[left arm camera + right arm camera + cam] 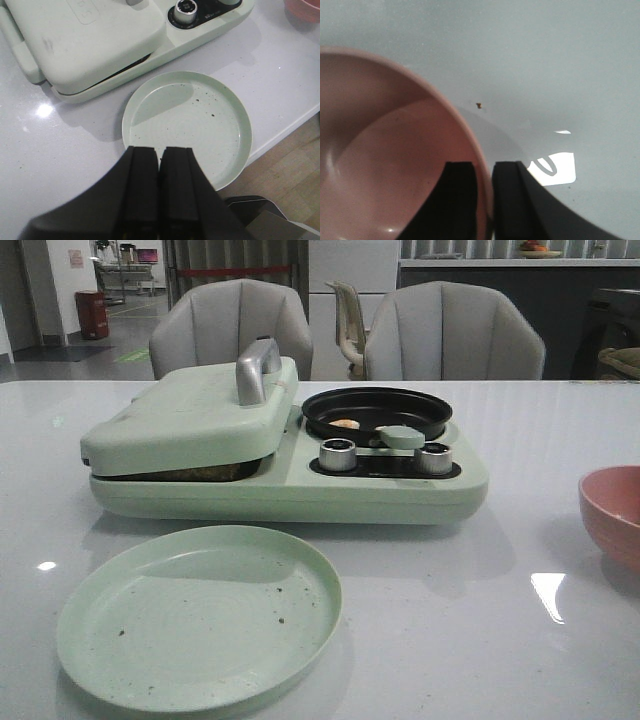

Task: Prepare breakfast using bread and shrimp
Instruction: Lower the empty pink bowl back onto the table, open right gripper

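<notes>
Front view: one shrimp (pixel 344 424) in black pan (pixel 377 411), centre frame; bread unseen under shut lid (pixel 190 415) | left claw (pixel 160 165) pressed together over empty plate (pixel 235 107) | right claw (pixel 482 177) opening around pink bowl (pixel 385 165) rim: bowl may tip or slide off desk (pixel 560 430).

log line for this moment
left claw shut above green plate | right claw opening around pink bowl rim | shrimp in pan
</notes>
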Controlling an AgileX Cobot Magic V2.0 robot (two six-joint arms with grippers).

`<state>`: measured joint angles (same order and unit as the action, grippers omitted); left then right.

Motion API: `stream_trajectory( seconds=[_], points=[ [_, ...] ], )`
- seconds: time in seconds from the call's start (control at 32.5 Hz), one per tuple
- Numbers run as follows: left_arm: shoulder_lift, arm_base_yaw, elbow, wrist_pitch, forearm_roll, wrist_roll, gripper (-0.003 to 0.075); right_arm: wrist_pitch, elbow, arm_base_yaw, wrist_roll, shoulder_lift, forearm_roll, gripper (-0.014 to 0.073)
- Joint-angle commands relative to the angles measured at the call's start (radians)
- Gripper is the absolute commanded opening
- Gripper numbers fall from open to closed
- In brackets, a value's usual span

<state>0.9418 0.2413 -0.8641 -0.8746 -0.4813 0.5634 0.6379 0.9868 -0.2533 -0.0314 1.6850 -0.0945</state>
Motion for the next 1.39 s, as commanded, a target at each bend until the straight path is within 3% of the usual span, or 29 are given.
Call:
stream_trajectory(
  seconds=[0.0, 0.09, 0.15, 0.37, 0.77, 1.35],
  points=[
    [-0.015, 0.006, -0.025, 0.051, -0.037, -0.005, 0.0101, -0.029, 0.022, -0.006, -0.01, -0.039, 0.006, 0.0415],
    [-0.015, 0.006, -0.025, 0.051, -0.037, -0.005, 0.0101, -0.029, 0.022, -0.006, -0.01, -0.04, 0.006, 0.05],
    [-0.015, 0.006, -0.025, 0.051, -0.037, -0.005, 0.0101, -0.03, 0.022, -0.006, -0.01, -0.044, 0.009, 0.0512],
    [-0.015, 0.006, -0.025, 0.051, -0.037, -0.005, 0.0101, -0.017, 0.051, 0.03, -0.021, -0.165, 0.014, 0.047],
    [-0.015, 0.006, -0.025, 0.051, -0.037, -0.005, 0.0101, 0.109, 0.01, 0.307, -0.057, -0.533, 0.03, 0.042],
    [-0.015, 0.006, -0.025, 0.051, -0.037, -0.005, 0.0101, 0.216, -0.344, 0.306, -0.053, -1.026, 0.078, 0.042]
  ],
)
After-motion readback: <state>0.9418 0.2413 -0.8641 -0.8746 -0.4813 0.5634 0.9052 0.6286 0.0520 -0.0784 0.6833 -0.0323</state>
